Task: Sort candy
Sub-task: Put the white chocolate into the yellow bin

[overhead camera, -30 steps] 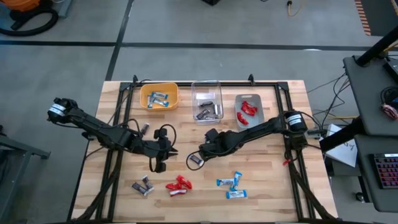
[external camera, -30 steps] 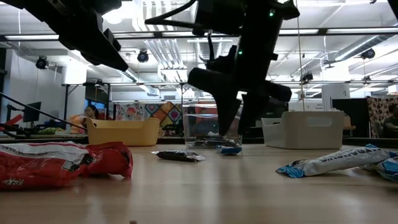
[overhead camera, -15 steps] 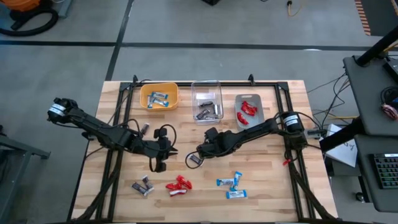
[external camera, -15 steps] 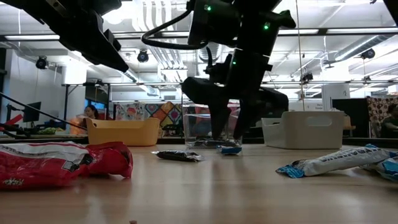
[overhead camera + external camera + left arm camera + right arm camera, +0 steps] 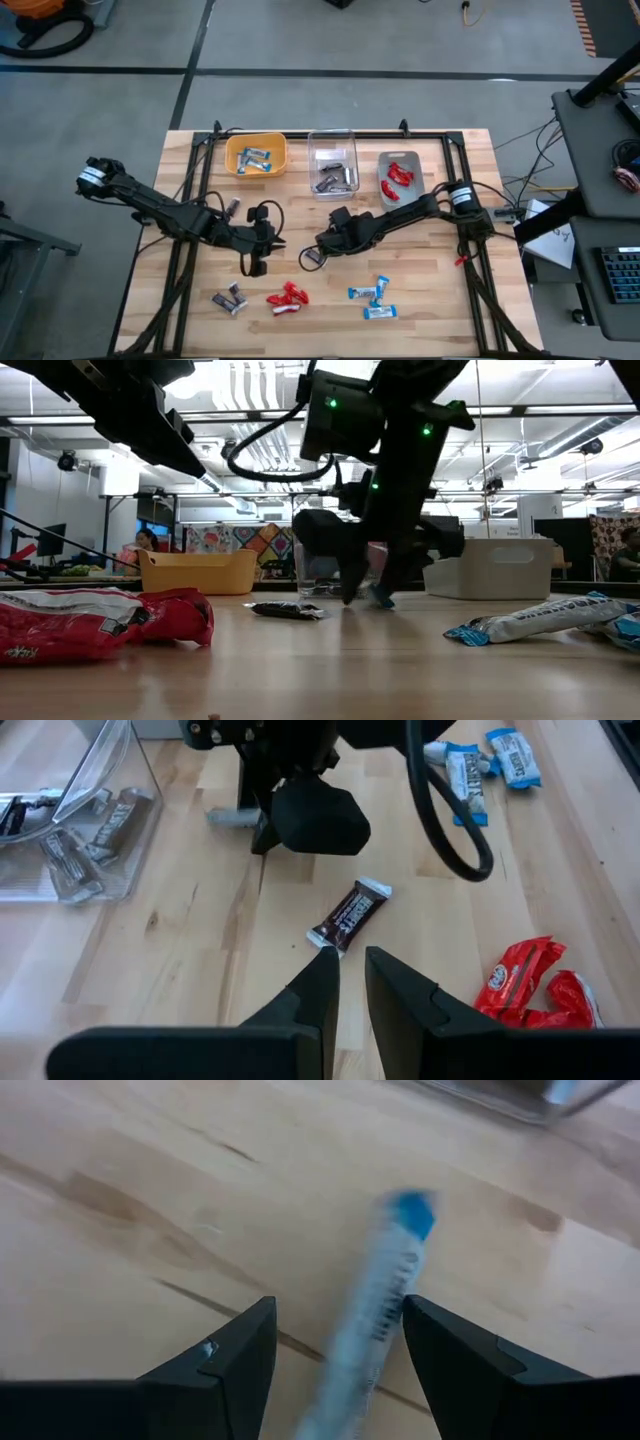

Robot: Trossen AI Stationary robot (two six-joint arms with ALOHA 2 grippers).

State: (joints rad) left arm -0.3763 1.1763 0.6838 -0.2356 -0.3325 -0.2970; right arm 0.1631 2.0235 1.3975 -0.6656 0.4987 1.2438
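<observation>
My right gripper (image 5: pixel 322 247) (image 5: pixel 337 1310) is open and low over the table's middle. Its fingers stand on either side of a blurred blue-and-white candy (image 5: pixel 385 1295), whose blue end shows in the low view (image 5: pixel 380 598). My left gripper (image 5: pixel 345 965) (image 5: pixel 272 243) waits just left of it, open by a narrow gap and holding nothing. Right ahead of its fingertips a dark brown candy with silvery ends (image 5: pixel 348 915) (image 5: pixel 313 258) lies flat on the wood. Other candy lies near the front edge: brown (image 5: pixel 230 298), red (image 5: pixel 287 297) and blue-and-white (image 5: pixel 370 298). My right gripper comes from above with its fingers down at the table on either side of the blue-and-white candy (image 5: pixel 375 1320). The candy lies closer to one finger (image 5: pixel 440 1350). I cannot tell whether that finger touches it.
Three bins stand in a row at the far edge: yellow (image 5: pixel 256 156) with blue-and-white candy, clear (image 5: pixel 333 172) with brown candy, grey (image 5: pixel 400 178) with red candy. One more brown candy (image 5: pixel 232 207) lies by my left arm. Black frame bars run along the table's left and right sides.
My right gripper has come down to the table and shifted slightly toward the table's far edge, ending with its fingers around the blue-and-white candy. My left arm and the brown candy have kept still.
</observation>
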